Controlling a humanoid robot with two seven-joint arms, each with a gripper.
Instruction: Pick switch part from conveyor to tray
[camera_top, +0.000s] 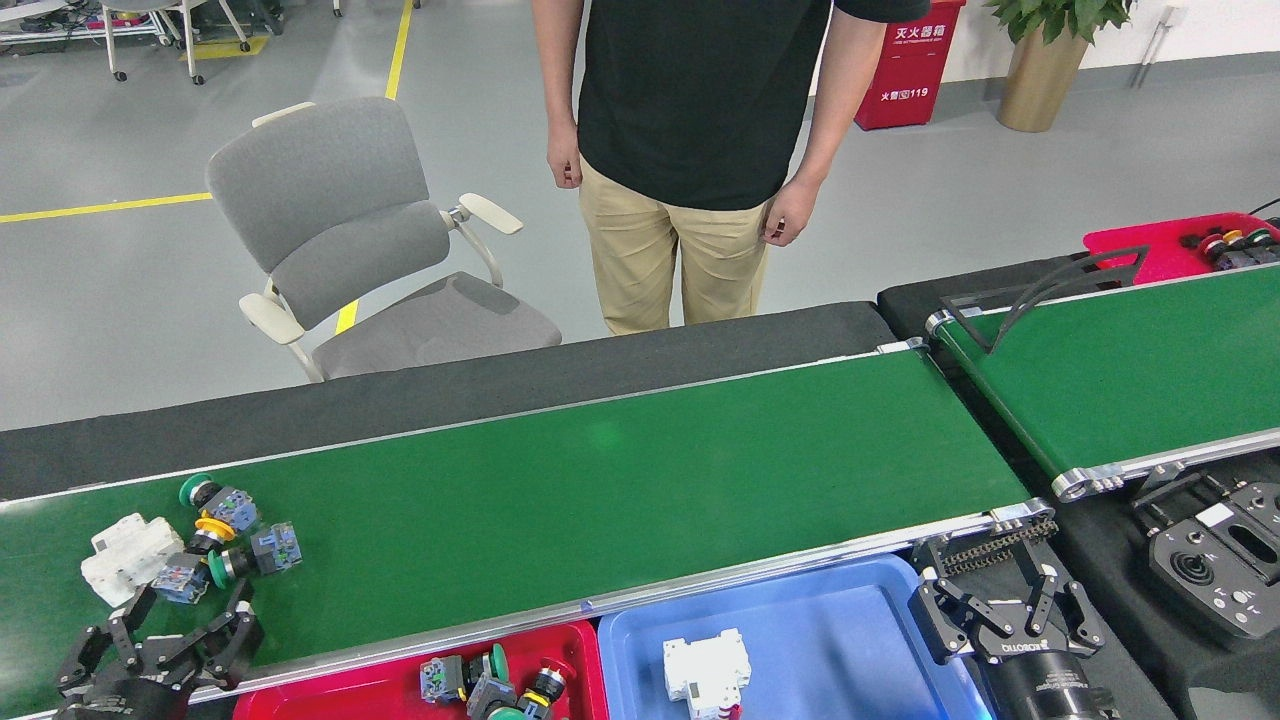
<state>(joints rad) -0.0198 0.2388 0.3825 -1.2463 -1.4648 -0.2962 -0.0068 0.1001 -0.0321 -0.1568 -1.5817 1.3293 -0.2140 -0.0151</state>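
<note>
Across the middle of the view runs the conveyor (620, 490), a long glossy dark-green belt with silver rails and a drive chain (1000, 545) at its right near corner. Toward its left end lies a cluster of switch parts (225, 535) with green and yellow caps, just beside a white breaker block (130, 555). Below that cluster, the left gripper (160, 640) hovers at the belt's near edge, fingers spread and empty. Along the near side sit a red tray (400, 690) holding several switch parts and a blue tray (850, 630) holding one white breaker. Right of the blue tray, the right gripper (1005, 610) points forward, fingers spread, holding nothing. Beyond the conveyor, a person (690, 150) stands beside a grey chair (350, 230).
</note>
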